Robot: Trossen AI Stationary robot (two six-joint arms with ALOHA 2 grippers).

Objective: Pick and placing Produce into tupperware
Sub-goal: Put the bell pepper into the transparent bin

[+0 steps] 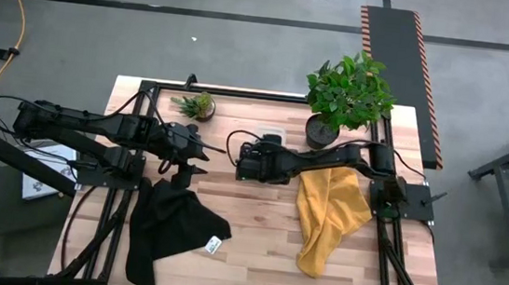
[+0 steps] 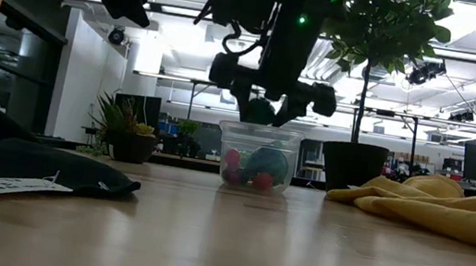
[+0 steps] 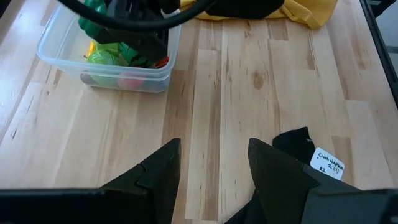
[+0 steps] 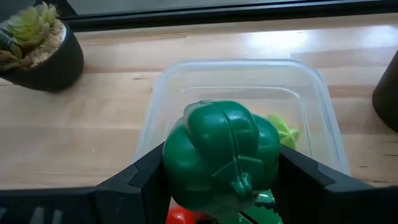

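The clear tupperware point(image 4: 311, 118) stands on the table toward the far edge, also seen in the low view point(image 2: 258, 159) and the left wrist view point(image 3: 62, 62). Inside lie a light-green leafy piece point(image 4: 283, 134), a yellow piece point(image 3: 92, 48), and red and pink pieces point(image 2: 261, 181). My right gripper point(image 4: 217, 171) hangs right over it point(image 2: 260, 108), shut on a glossy dark-green lobed toy piece point(image 4: 217, 149). My left gripper point(image 3: 214, 165) is open, holding nothing, on the table's left side near the black cloth point(image 1: 167, 223). My right gripper pinches the dark-green lobed piece between its two fingers, one on each flank point(image 4: 171, 165), coming from above and pointing down. The piece is lifted clear and sits just above the tupperware's open top point(image 2: 260, 111), with its stem end point(image 4: 239, 183) toward the camera.
A black cloth with a white tag point(image 1: 214, 244) lies near left and a crumpled yellow cloth point(image 1: 327, 215) to the right. A large potted plant point(image 1: 348, 95) and a small succulent pot point(image 1: 200, 106) stand at the far edge. Bare wood lies between the cloths.
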